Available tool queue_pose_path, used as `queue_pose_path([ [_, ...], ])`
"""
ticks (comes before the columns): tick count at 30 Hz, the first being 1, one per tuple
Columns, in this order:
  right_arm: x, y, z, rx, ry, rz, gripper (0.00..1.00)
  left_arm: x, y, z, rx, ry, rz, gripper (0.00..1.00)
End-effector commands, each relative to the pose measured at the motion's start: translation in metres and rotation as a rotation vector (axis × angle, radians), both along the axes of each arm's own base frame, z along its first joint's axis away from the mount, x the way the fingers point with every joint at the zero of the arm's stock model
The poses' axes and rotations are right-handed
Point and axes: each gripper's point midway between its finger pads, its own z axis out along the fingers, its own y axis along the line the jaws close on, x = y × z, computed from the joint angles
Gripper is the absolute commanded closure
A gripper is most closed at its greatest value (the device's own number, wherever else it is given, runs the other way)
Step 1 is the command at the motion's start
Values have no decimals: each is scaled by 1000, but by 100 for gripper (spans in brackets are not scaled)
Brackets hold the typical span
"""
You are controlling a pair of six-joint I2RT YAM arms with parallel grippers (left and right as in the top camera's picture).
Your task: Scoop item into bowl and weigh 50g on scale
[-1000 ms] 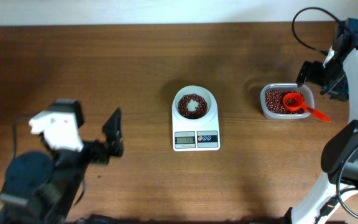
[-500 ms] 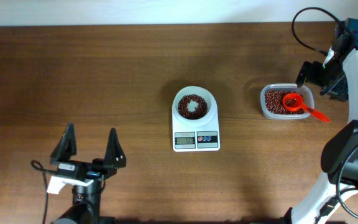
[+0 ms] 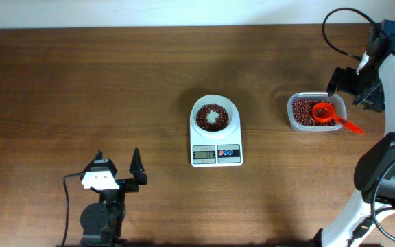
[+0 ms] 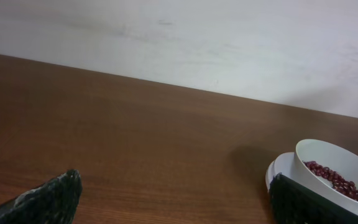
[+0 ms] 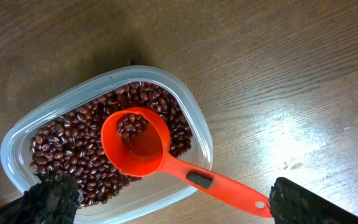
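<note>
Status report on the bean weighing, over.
Left gripper open, empty, away from scale. Right gripper open above tub; red scoop lying on its beans. Bowl with beans sits on scale, readout illegible. No obstruction seen.

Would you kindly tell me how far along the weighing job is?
Done: beans sit in the bowl on the scale. In hand: nothing; the red scoop lies in the tub, left claw and right claw open, empty. Left: the display is unreadable, so 50g is unconfirmed.
</note>
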Motion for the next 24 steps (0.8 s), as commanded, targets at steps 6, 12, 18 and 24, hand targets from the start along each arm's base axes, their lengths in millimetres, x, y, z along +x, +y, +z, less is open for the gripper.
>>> queue_pose_path([
  [6, 3, 0, 16, -8, -45, -7, 1, 0, 4, -1, 14, 3, 18, 1],
  [12, 3, 0, 15, -8, -41, -7, 1, 0, 4, -1, 14, 3, 18, 1],
  [18, -29, 19, 150, -88, -382, 20, 1, 0, 4, -1, 14, 3, 18, 1],
  [24, -163, 40, 311, -257, -883, -7, 1, 0, 4, -1, 14, 3, 18, 1],
])
